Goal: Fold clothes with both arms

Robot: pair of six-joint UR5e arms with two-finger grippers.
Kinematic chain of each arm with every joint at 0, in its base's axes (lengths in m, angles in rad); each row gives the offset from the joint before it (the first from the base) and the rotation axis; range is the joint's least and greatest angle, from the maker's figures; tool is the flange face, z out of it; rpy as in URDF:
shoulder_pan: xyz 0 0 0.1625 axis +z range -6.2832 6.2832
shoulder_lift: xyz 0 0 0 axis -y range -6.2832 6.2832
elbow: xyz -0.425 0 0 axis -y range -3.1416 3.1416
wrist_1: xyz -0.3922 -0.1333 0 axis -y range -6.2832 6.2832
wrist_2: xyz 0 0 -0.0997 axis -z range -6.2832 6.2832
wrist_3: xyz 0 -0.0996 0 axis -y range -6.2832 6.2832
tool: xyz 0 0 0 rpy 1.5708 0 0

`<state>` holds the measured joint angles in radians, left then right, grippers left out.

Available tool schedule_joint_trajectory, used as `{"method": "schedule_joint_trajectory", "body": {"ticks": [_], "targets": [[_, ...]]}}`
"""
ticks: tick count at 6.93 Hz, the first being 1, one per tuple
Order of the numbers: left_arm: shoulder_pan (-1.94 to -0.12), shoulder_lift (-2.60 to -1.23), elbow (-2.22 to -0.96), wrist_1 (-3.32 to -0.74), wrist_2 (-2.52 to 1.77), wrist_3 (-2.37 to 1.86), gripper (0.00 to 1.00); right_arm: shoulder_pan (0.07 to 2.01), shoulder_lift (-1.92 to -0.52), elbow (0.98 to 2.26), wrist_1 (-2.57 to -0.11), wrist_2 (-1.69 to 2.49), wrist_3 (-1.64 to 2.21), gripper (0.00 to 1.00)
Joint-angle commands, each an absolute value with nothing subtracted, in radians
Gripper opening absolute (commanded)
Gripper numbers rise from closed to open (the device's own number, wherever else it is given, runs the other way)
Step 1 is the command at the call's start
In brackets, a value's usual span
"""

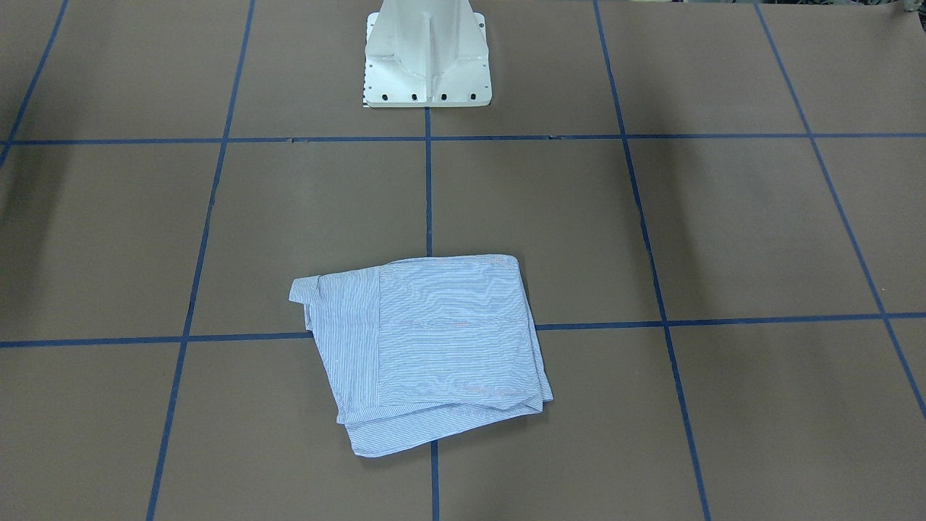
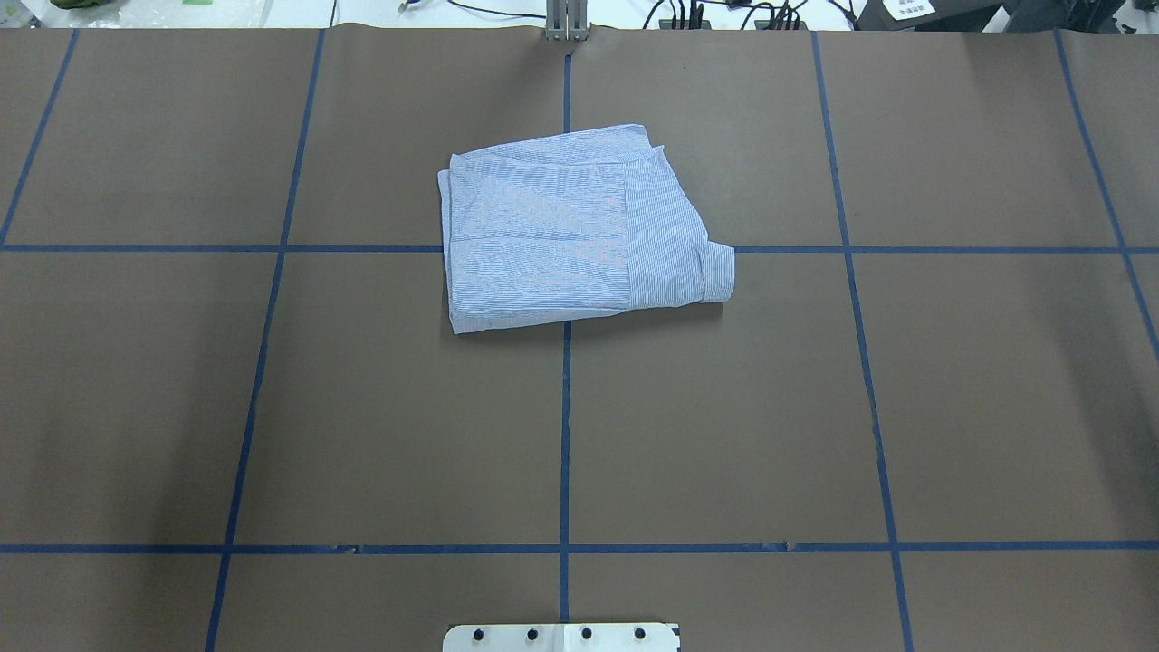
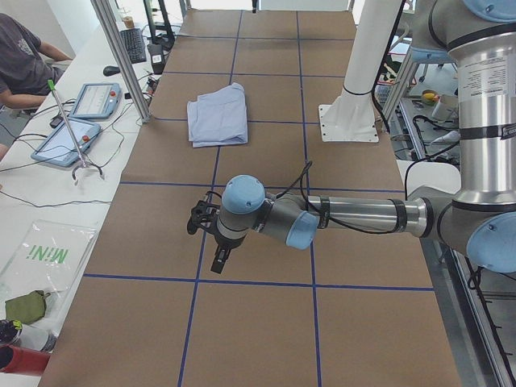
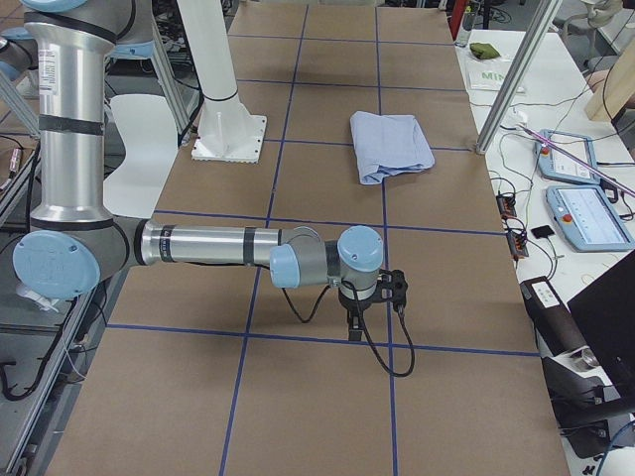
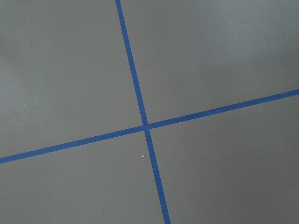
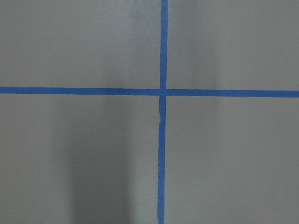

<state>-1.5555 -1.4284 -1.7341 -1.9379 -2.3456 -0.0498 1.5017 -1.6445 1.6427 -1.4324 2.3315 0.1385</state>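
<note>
The clothes are one light blue, finely striped shirt [image 1: 434,347], folded into a rough rectangle and lying flat on the brown table, also seen in the overhead view [image 2: 561,235] and both side views [image 3: 216,117] [image 4: 390,144]. No gripper touches it. My left gripper [image 3: 218,264] hangs pointing down over bare table well away from the shirt, near that end of the table. My right gripper [image 4: 354,327] hangs the same way at the opposite end. Both show only in side views, so I cannot tell whether they are open or shut. Both wrist views show only brown table and crossing blue tape.
The white pedestal base [image 1: 427,58] stands at the robot's side of the table. Blue tape lines [image 2: 565,407] grid the surface. Beside the table's far edge are teach pendants [image 3: 97,101] [image 4: 585,213], cables, an aluminium post [image 3: 121,56] and a seated person [image 3: 20,60].
</note>
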Motion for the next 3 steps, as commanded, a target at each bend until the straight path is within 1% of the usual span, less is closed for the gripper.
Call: {"method": "schedule_joint_trajectory", "body": {"ticks": [1,3], "targets": [[-1.554,-1.431,-1.735,-1.937,-2.345,-0.051,1.00,1.502,-1.644,1.644,-1.433,2.335,0.137,1.00],[-1.554,-1.431,-1.735,-1.937,-2.345,-0.051,1.00,1.502,-1.644,1.644,-1.433,2.342,0.137,1.00]]}}
